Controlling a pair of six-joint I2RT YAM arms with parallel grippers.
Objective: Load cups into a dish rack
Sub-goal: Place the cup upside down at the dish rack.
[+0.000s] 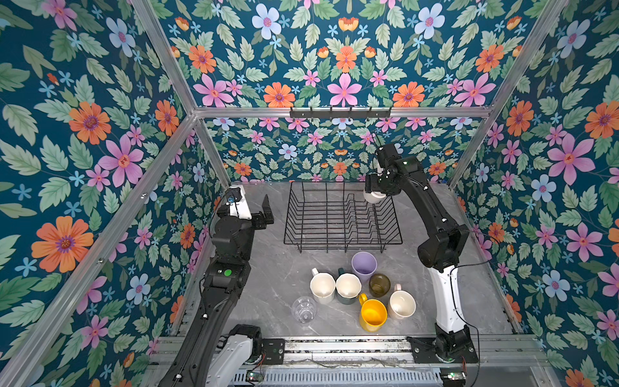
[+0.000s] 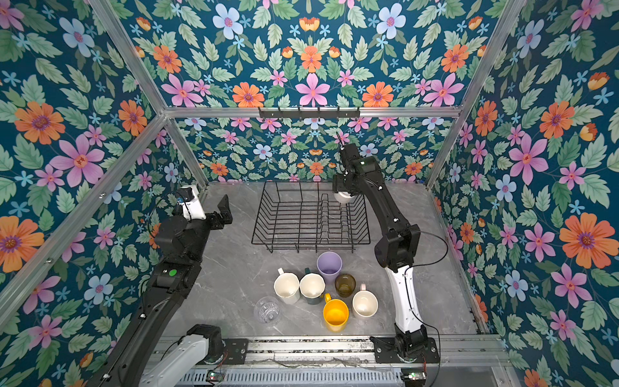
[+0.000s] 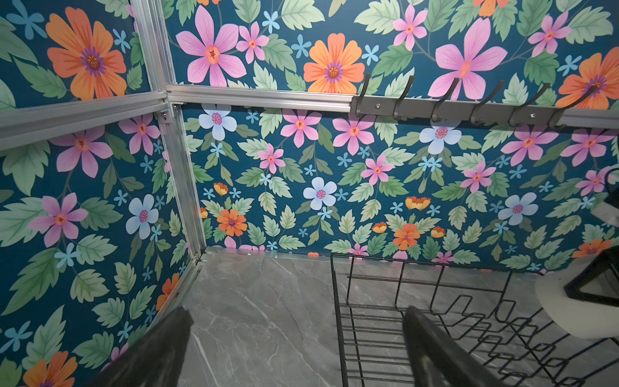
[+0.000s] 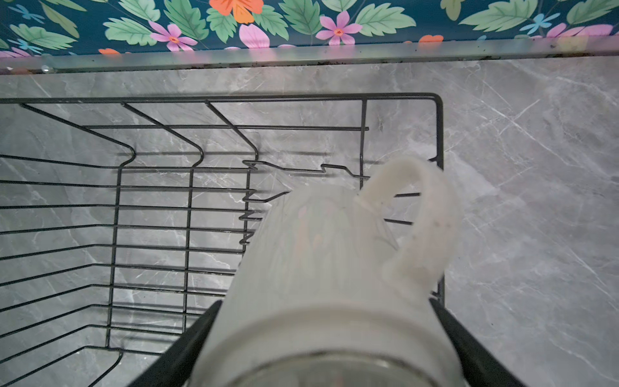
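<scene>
Right gripper (image 4: 326, 321) pinched a white mug (image 4: 311, 254) over the rack's (image 1: 335, 242) far-right corner. Left gripper (image 3: 294, 348) spread wide, empty, left of rack. Seven cups (image 1: 348, 286) sat in front.

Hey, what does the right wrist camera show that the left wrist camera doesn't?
Only the right wrist view: the white mug with its handle, and the right gripper shut on that mug by a corner of the dish rack. Only the left wrist view: the left gripper, open and empty, and a hook rail on the wall. Both: the rack, part of the white mug, the grey table and the floral wall.
</scene>
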